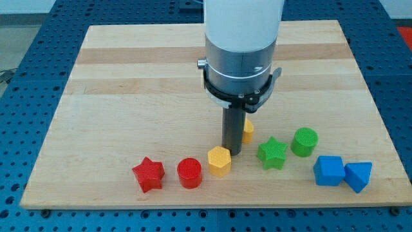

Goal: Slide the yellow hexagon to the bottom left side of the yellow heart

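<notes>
We logged my tip (233,153) on the table (129,96), just beside the yellow hexagon (219,161), at its upper right. No end effector was fitted, only the bare rod, so no open or closed state applied. The yellow heart (248,131) sat behind the rod, mostly hidden, to the hexagon's upper right. Along the view's bottom, left to right: red star (149,174), red cylinder (190,173), the hexagon, green star (272,153), green cylinder (304,142), blue cube (329,171), blue triangle (358,176)
</notes>
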### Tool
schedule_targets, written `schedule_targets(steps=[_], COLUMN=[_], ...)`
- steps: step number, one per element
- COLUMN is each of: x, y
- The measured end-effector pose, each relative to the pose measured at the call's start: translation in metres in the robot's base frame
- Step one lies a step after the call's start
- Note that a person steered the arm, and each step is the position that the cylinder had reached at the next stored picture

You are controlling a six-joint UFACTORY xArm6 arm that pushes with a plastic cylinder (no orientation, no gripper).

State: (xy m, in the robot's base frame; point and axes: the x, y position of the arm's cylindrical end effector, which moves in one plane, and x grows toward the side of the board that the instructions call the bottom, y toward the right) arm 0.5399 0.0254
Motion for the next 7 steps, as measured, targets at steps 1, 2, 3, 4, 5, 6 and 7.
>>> schedule_targets(steps=[1,2,3,4,5,6,7], x=[0.009,-0.007,0.017,0.026,0.028,0.076,0.078], y=[0.003,0.011,0.013,0.010,0.010,0.009,-0.015])
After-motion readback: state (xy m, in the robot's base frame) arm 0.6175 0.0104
